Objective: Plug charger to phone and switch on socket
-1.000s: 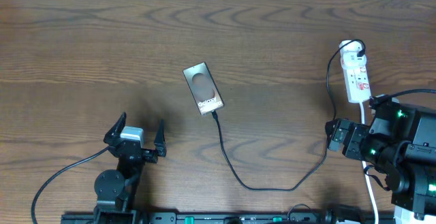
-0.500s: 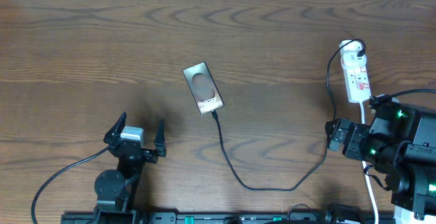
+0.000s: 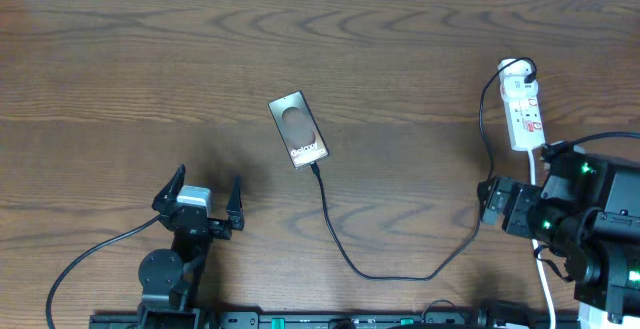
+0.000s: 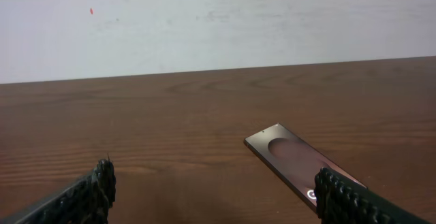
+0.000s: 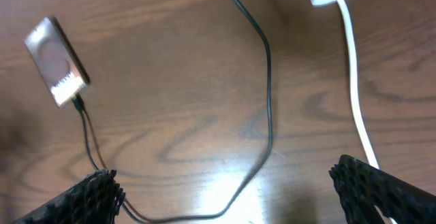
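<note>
Phone: the phone lies flat near the middle of the table, its long axis slanted, the lettered end towards the robot.
Charger: the charger meets the phone's near end with its plug tip, which looks seated, then loops towards the robot and climbs to the black plug at the far end of the socket.
Socket: the socket lies at the right of the table, its long axis running away from the robot. Its red marks face up, and I cannot tell whether it is switched on.
Right gripper: the right gripper has its jaws spread wide and holds nothing.
Left gripper: the left gripper is likewise spread and empty, nearer the robot than the phone and to its left.
Key relation: the socket lies just ahead of the right gripper and a little to its right, well apart from the left gripper. The right arm is much the nearer.
Step in hand: plugging looks done and switching remains.
Next move: probably a short reach forward along the socket's length, with the white cord close by.
</note>
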Controlling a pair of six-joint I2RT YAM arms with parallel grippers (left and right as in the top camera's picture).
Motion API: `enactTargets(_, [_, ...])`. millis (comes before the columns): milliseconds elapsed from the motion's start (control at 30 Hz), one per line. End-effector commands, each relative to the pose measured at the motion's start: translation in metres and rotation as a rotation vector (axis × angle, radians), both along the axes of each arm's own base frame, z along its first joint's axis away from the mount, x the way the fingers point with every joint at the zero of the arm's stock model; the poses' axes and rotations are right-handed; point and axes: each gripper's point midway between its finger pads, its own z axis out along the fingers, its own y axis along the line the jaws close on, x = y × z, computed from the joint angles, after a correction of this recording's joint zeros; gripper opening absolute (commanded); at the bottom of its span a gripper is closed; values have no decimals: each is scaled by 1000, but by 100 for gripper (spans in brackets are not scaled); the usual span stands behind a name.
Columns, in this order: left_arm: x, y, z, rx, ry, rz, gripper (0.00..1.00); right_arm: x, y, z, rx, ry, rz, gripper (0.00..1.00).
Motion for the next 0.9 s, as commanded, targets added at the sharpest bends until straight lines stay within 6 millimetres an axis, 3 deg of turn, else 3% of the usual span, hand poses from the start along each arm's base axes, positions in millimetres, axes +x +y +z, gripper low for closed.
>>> enactTargets(0, [-2, -2, -14, 17, 46, -17, 92, -4, -1, -1, -66, -27, 29, 99])
enactTargets(100, [-2, -2, -14, 17, 46, -17, 92, 3, 4, -5, -120, -133, 70, 99])
enactTargets(267, [-2, -2, -14, 17, 46, -17, 92, 26, 32, -26, -154, -398, 224, 99])
enactTargets(400, [-2, -2, -14, 17, 46, -17, 92, 37, 42, -41, -135, -578, 238, 99])
enactTargets(633, [-2, -2, -14, 17, 46, -17, 92, 42, 47, -54, -114, -844, 234, 99])
enactTargets(733, [-2, -2, -14, 17, 46, -17, 92, 41, 45, -67, -71, -902, 190, 99])
enactTargets(867, [-2, -2, -14, 17, 46, -17, 92, 45, 38, -64, -39, -934, 132, 99])
